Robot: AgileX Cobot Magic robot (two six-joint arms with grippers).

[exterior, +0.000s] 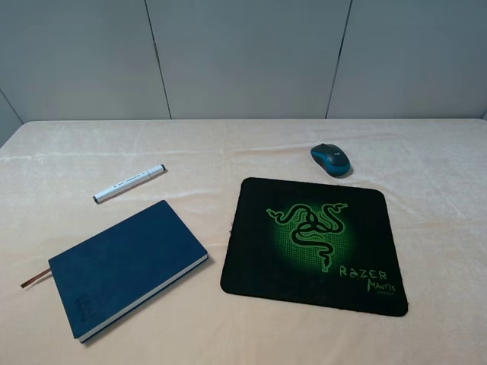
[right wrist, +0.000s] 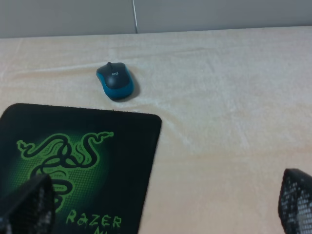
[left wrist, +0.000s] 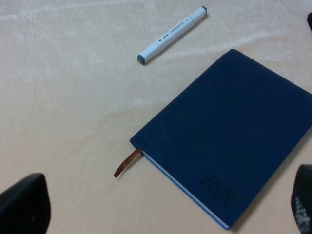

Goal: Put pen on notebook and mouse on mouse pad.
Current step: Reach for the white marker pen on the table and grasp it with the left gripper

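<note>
The white pen (exterior: 129, 183) (left wrist: 171, 34) lies on the cloth-covered table, just beyond the notebook's far corner and apart from it. Closed and flat, the navy notebook (exterior: 126, 256) (left wrist: 226, 139) rests at the front left, its brown ribbon (left wrist: 127, 163) sticking out. At the back right the teal-sided mouse (exterior: 332, 159) (right wrist: 115, 80) sits on the cloth a little beyond the mouse pad's far edge. The black mouse pad (exterior: 312, 243) (right wrist: 78, 161) with its green emblem lies right of centre. My left gripper (left wrist: 161, 209) hangs open, high up and short of the notebook; my right gripper (right wrist: 161, 204) is open, high up and well short of the pad. Both are empty.
A beige cloth (exterior: 228, 152) covers the table, with grey wall panels (exterior: 243, 53) behind its far edge. Neither arm shows in the exterior high view. Bare cloth stretches left of the pen and right of the mouse pad.
</note>
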